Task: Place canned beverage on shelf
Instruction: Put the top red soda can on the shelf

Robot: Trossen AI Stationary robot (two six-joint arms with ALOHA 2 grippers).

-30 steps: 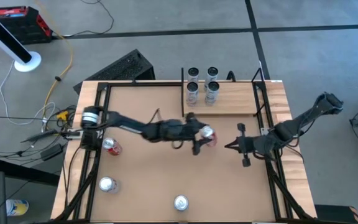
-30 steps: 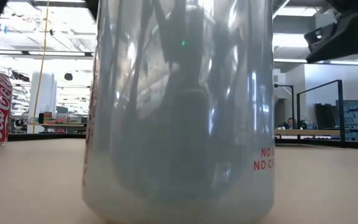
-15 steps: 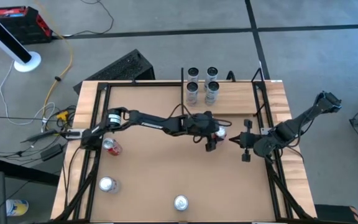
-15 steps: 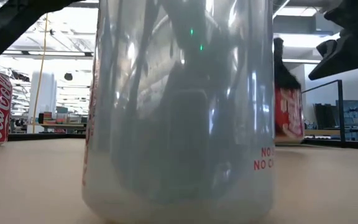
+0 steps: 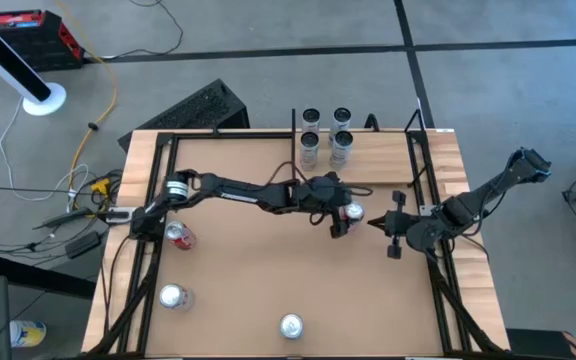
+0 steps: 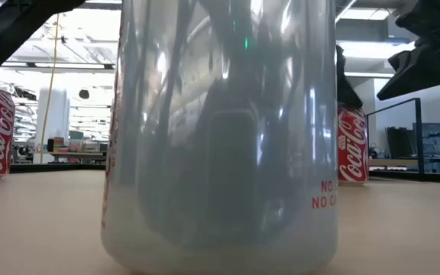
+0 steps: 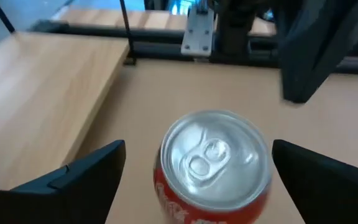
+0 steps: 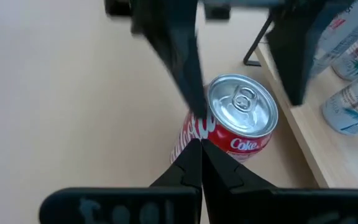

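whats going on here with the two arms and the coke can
The left gripper sits open around an upright red Coke can standing on the tabletop just in front of the shelf, not on it. Four pale cans already stand on the shelf. The right gripper waits shut beside the red can.

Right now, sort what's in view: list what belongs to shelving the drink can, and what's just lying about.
Part of the job:
- red cola can
- left gripper, open around it
- right gripper, shut, waiting beside
- shelf

Just lying about:
- four cans on the shelf
- red can
- two silver cans
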